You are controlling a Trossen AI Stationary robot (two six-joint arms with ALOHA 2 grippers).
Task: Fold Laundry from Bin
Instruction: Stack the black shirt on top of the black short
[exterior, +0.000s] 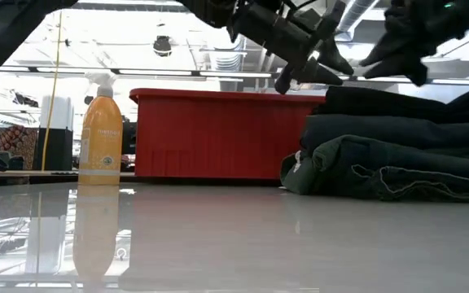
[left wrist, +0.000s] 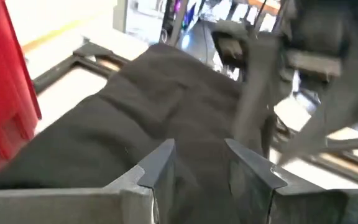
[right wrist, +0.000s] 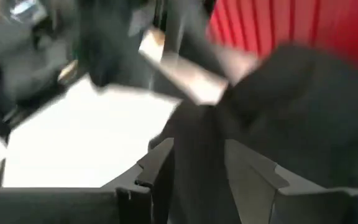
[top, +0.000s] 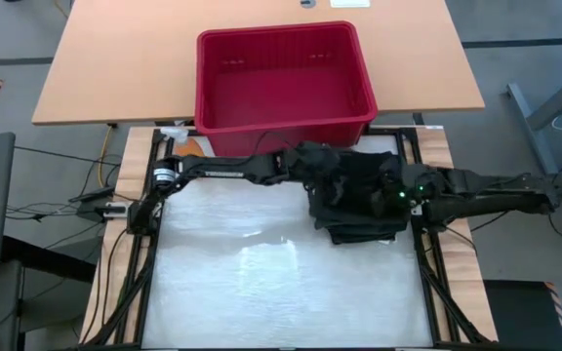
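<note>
While both claws work over the same heap, the job looks well advanced. The left claw point(left wrist: 213, 165) hangs just above the laundry point(top: 357, 195), its fingers part-spread with dark cloth showing in the gap; whether they actually pinch it cannot be told. The right claw point(right wrist: 213, 163) comes in from the opposite side of the heap, and a strip of dark fabric runs between its fingers, which are open above that fabric.

Directly beneath the claws, the low view shows the garments lying in flat layers, one on another, a black piece uppermost and a greenish one at the bottom, resting on the counter point(top: 261, 283). Just beyond the heap stands the bin point(top: 283, 83), and the high view shows bare red floor inside it, so nothing seems left to fetch. Judging by this, what remains is squaring the top piece on the stack. An orange spray bottle point(exterior: 102, 137) stands well off from both claws.
</note>
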